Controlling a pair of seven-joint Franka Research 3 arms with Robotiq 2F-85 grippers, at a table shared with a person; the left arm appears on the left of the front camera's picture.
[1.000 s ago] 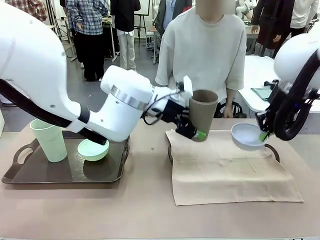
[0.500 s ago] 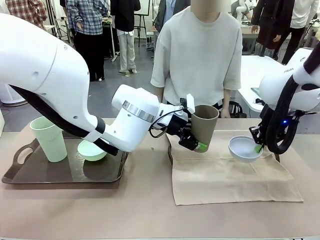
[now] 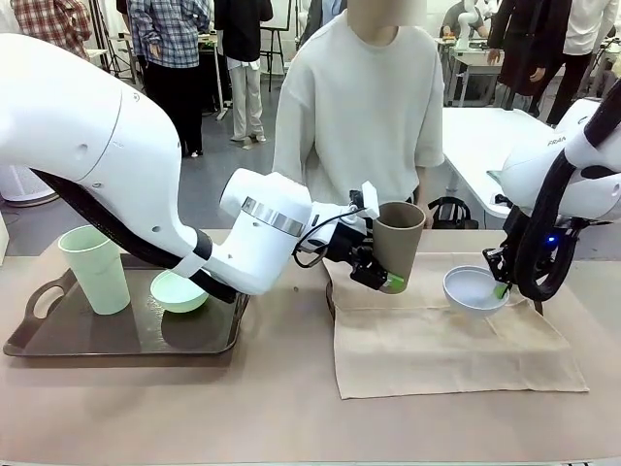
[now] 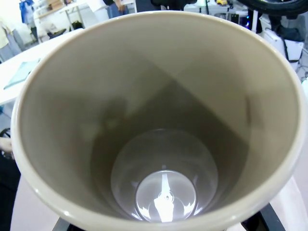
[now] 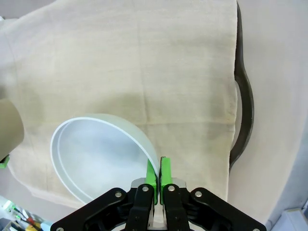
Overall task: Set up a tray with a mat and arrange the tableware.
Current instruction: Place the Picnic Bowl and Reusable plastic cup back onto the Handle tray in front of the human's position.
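Note:
My left gripper (image 3: 383, 264) is shut on the tan-brown tumbler (image 3: 398, 238), holding it upright above the left end of the beige mat (image 3: 437, 340). The left wrist view looks straight down into the tumbler's (image 4: 159, 125) empty inside. My right gripper (image 3: 503, 288) is shut on the rim of the pale blue-white bowl (image 3: 473, 290), which tilts low over the mat's far right part. In the right wrist view the green pads (image 5: 153, 174) pinch the bowl's (image 5: 96, 163) rim above the mat (image 5: 120, 62). I cannot tell whether the bowl touches the mat.
The mat covers a dark tray whose handle (image 3: 532, 291) (image 5: 243, 110) sticks out at the right. A second dark tray (image 3: 58, 340) on the left holds a mint green tumbler (image 3: 94, 270) and a mint green bowl (image 3: 179, 289). A person (image 3: 359, 107) stands at the far side.
My right gripper has lowered the pale bowl towards the mat. My left arm has brought the tan-brown tumbler down a little.

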